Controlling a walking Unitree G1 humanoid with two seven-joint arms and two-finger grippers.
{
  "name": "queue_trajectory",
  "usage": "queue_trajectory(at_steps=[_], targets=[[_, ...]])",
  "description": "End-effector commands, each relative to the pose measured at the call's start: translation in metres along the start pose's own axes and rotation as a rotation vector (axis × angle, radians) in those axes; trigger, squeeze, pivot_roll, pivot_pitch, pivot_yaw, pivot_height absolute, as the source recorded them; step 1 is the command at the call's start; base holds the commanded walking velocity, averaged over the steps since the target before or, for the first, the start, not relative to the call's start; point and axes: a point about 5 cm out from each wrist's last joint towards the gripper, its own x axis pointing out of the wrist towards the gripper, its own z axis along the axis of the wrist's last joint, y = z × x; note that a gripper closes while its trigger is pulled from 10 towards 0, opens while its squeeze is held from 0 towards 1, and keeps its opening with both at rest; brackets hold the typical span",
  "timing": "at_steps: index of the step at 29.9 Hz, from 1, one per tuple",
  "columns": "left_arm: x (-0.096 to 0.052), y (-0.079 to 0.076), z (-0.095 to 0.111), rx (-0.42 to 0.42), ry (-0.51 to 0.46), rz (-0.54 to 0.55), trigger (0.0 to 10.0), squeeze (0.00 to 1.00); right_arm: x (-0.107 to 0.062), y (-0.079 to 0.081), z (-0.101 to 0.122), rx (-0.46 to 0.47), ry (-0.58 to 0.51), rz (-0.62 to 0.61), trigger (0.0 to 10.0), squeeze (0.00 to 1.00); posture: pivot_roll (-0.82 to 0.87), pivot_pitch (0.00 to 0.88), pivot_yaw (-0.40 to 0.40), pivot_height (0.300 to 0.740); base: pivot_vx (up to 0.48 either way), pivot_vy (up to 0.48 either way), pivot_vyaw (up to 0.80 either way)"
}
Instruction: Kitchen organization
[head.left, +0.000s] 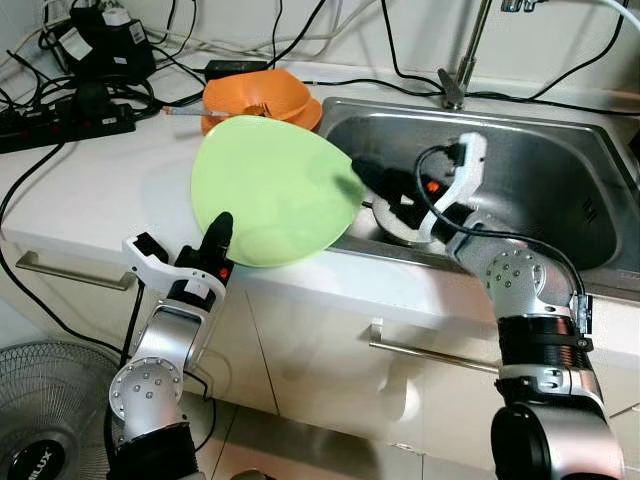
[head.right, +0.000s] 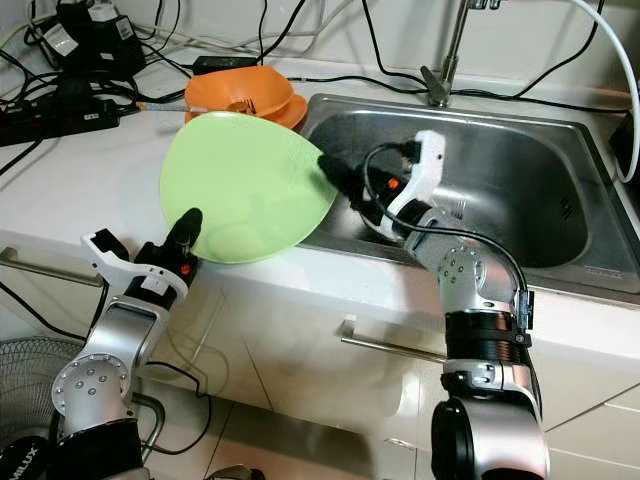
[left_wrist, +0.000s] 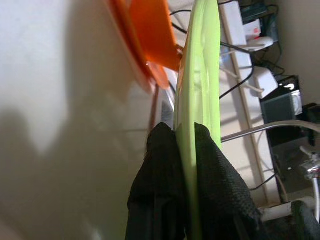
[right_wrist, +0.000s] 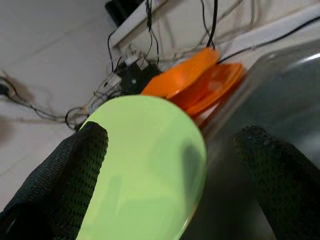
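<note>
A light green plate (head.left: 275, 190) is held tilted above the counter's front edge, just left of the sink (head.left: 560, 170). My left gripper (head.left: 220, 235) is shut on the plate's lower left rim, and in the left wrist view its two black fingers (left_wrist: 160, 170) pinch the plate's thin edge (left_wrist: 200, 75). My right gripper (head.left: 372, 188) is open over the sink's left side, with its fingers next to the plate's right edge. In the right wrist view the plate (right_wrist: 145, 170) lies between its spread fingertips (right_wrist: 85, 150).
A stack of orange dishes (head.left: 262, 97) sits on the counter behind the plate. Power strips and black cables (head.left: 70, 115) crowd the back left. The faucet (head.left: 455, 85) rises behind the sink. Below, drawer handles (head.left: 430, 355) and a floor fan (head.left: 45, 420).
</note>
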Motion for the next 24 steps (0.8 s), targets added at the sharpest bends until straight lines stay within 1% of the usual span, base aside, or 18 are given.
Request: queue_trajectory(at_steps=[1, 5, 8, 10, 11, 12, 13, 17, 18, 19, 20, 21, 24], targets=[[0.002, -0.016, 0.001, 0.001, -0.010, -0.091, 0.0, 0.00, 0.003, 0.000, 0.001, 0.021, -0.008, -0.006, 10.0, 0.00, -0.02, 0.030, 0.031, 0.740, 0.000, 0.000, 0.00], [0.003, -0.022, -0.002, -0.007, 0.017, -0.137, 0.0, 0.00, 0.004, 0.002, -0.008, 0.041, 0.025, 0.013, 10.0, 0.00, -0.02, 0.030, 0.030, 0.740, 0.000, 0.000, 0.00], [0.003, -0.030, -0.005, -0.021, 0.039, -0.186, 0.0, 0.00, 0.004, 0.005, -0.016, 0.070, 0.065, 0.060, 10.0, 0.00, -0.02, 0.030, 0.030, 0.740, 0.000, 0.000, 0.00], [0.003, -0.036, -0.008, -0.022, 0.067, -0.225, 0.0, 0.00, 0.005, 0.006, -0.021, 0.068, 0.081, 0.070, 10.0, 0.00, -0.02, 0.030, 0.030, 0.740, 0.000, 0.000, 0.00], [0.003, -0.036, -0.008, -0.022, 0.067, -0.225, 0.0, 0.00, 0.005, 0.006, -0.021, 0.068, 0.081, 0.070, 10.0, 0.00, -0.02, 0.030, 0.030, 0.740, 0.000, 0.000, 0.00], [0.004, -0.042, -0.012, -0.032, 0.105, -0.271, 0.0, 0.00, 0.006, 0.009, -0.024, 0.084, 0.090, 0.093, 10.0, 0.00, -0.02, 0.031, 0.031, 0.740, 0.000, 0.000, 0.00], [0.004, -0.043, -0.012, -0.036, 0.117, -0.286, 0.0, 0.00, 0.006, 0.010, -0.025, 0.087, 0.094, 0.103, 10.0, 0.00, -0.02, 0.031, 0.031, 0.740, 0.000, 0.000, 0.00], [0.004, -0.046, -0.014, -0.050, 0.135, -0.311, 0.0, 0.00, 0.007, 0.013, -0.024, 0.099, 0.089, 0.130, 10.0, 0.00, -0.02, 0.031, 0.033, 0.740, 0.000, 0.000, 0.00], [0.004, -0.049, -0.017, -0.049, 0.149, -0.330, 0.0, 0.00, 0.007, 0.015, -0.024, 0.109, 0.086, 0.144, 9.5, 0.00, -0.02, 0.033, 0.034, 0.740, 0.000, 0.000, 0.00], [0.004, -0.049, -0.017, -0.049, 0.149, -0.330, 0.0, 0.00, 0.007, 0.015, -0.024, 0.109, 0.086, 0.144, 9.5, 0.00, -0.02, 0.033, 0.034, 0.740, 0.000, 0.000, 0.00], [0.004, -0.051, -0.019, -0.047, 0.155, -0.338, 0.0, 0.00, 0.007, 0.015, -0.023, 0.113, 0.084, 0.147, 2.5, 0.00, -0.02, 0.033, 0.034, 0.740, 0.000, 0.000, 0.00], [0.002, -0.053, -0.020, -0.043, 0.158, -0.344, 0.0, 0.00, 0.006, 0.014, -0.023, 0.131, 0.077, 0.150, 0.0, 0.00, -0.02, 0.033, 0.033, 0.740, 0.000, 0.000, 0.00], [0.001, -0.053, -0.020, -0.041, 0.160, -0.346, 0.0, 0.00, 0.005, 0.013, -0.022, 0.132, 0.078, 0.144, 0.0, 0.00, -0.02, 0.034, 0.033, 0.740, 0.000, 0.000, 0.00]])
